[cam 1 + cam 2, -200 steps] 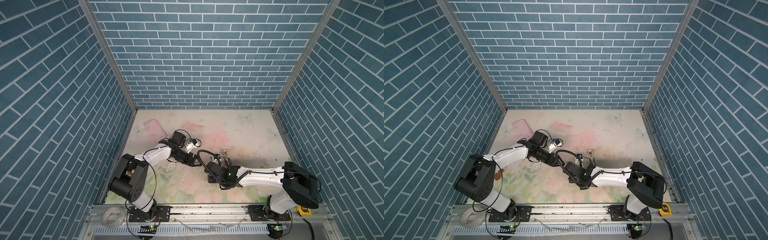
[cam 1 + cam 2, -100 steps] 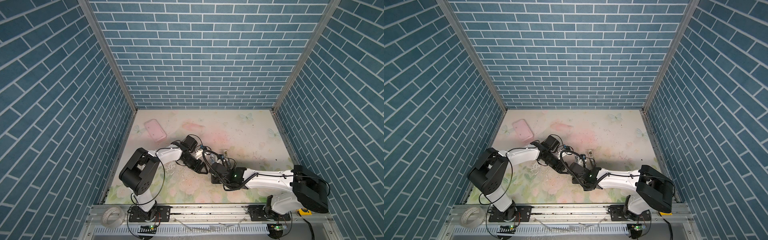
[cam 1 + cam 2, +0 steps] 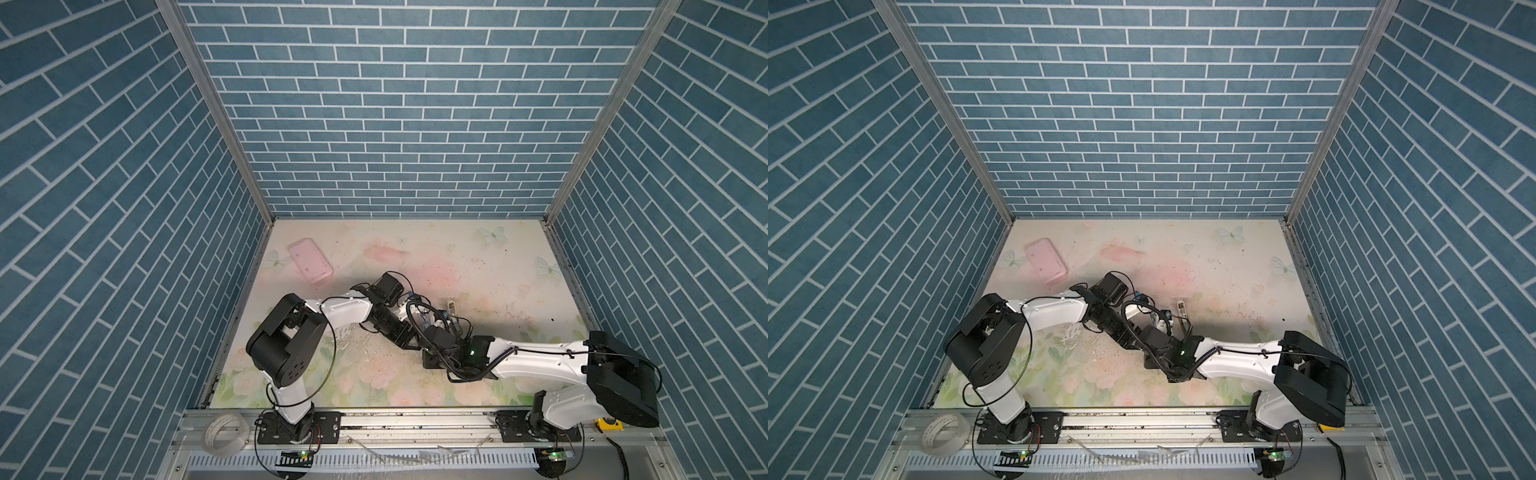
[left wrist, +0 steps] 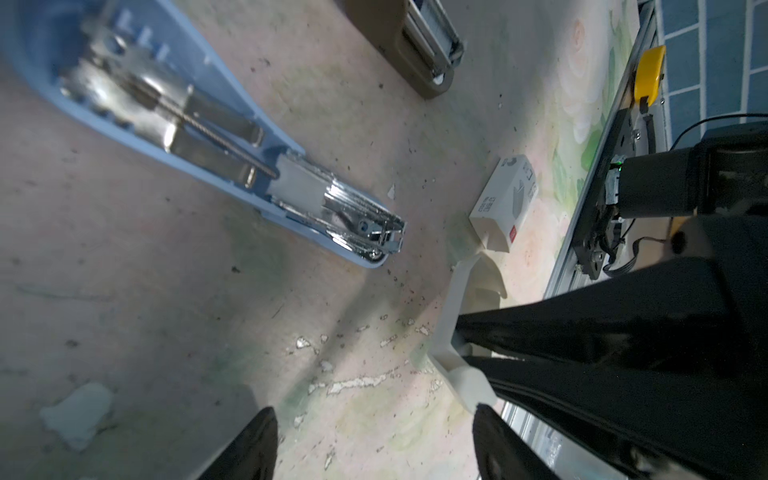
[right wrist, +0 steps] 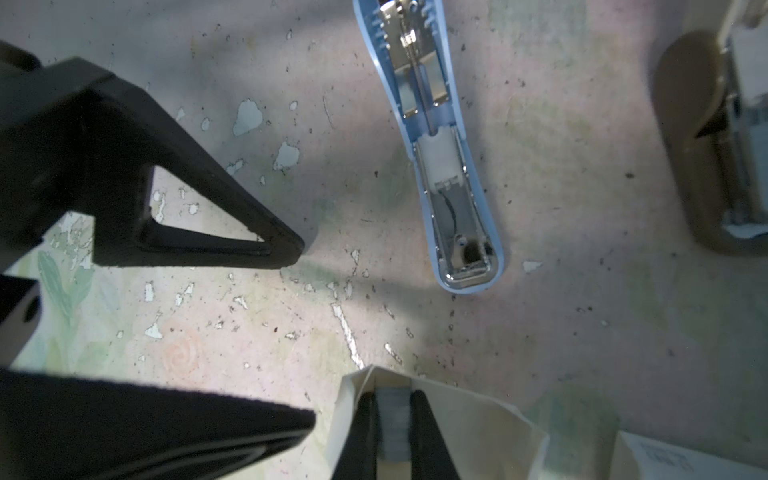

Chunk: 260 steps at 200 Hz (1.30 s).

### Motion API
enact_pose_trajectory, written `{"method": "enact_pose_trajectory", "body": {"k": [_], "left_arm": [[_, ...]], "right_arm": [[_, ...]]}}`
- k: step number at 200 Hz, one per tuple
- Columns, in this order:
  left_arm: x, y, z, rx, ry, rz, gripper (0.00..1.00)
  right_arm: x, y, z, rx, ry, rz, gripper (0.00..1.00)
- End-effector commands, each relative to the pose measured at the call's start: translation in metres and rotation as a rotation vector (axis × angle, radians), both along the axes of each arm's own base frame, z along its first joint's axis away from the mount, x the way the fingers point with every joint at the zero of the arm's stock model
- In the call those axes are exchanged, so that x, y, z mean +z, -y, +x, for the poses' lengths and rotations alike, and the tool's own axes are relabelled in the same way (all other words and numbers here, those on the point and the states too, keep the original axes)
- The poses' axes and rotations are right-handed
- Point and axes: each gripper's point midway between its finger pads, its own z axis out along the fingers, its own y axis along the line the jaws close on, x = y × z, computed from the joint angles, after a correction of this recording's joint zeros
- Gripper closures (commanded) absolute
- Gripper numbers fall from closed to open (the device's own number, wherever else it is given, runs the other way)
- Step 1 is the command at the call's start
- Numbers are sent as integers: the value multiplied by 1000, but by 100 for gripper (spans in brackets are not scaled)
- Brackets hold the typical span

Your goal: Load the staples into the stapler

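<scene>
staples [image 5: 392,428]: grey strip pinched narrow between the right gripper [image 5: 392,395] fingers, sitting inside the white cardboard tray [image 5: 478,415]. Can't tell whether the tray rests on the table [image 3: 478,266] or hangs off it.

blue stapler [image 5: 440,166]: lying open, channel up, around the table's middle, a bit nearer the front edge. Near the strip, not touching. In both top views the wrists hide most of it.

left gripper [image 4: 374,411]: spread wide, holding nothing, low over the table beside the stapler's nose.

Risks as I read them:
- The tray walls hug the right fingers, so the tray may ride along with the strip and foul the channel.
- Nothing pins the stapler, so a sideways push at insertion would skate it.
- The channel is narrow. With a small twist error the strip lands on the rim, or it snaps.
- The white pusher block [image 5: 436,162] sits mid-channel, so the usable slot looks short.
- The left fingertips sit close beside the line from tray to nose, so a clash is likely if the right arm goes straight in.

Room:
- tan stapler [image 5: 706,145]: near the blue one, not touching.
- white sleeve [image 4: 505,203] with a red mark: just beside the tray, toward the front edge.
- pink case [image 3: 311,261]: well apart, near the far-left corner.
- The far edge and the right side of the table are bare, so they give the best swing-out space.
</scene>
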Motion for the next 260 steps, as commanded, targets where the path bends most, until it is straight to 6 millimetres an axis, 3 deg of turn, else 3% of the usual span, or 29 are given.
{"method": "enact_pose_trajectory", "body": {"k": [1,59,97,214,260], "left_arm": [[1,5,1,2,-2,-12,24],[-18,2,-3,-4,-52,41,25],[-19,5,-6,-15,-57,37,25],[-36,-9,-3,-5,-21,163,38],[-9,-9,11,8,66,139,32]], "right_arm": [[-6,2,-1,11,-8,-23,90],[-6,-3,0,30,-6,-34,89],[-4,-2,0,30,-3,-26,89],[5,2,1,25,18,-14,89],[1,10,-1,17,18,-25,89]]}}
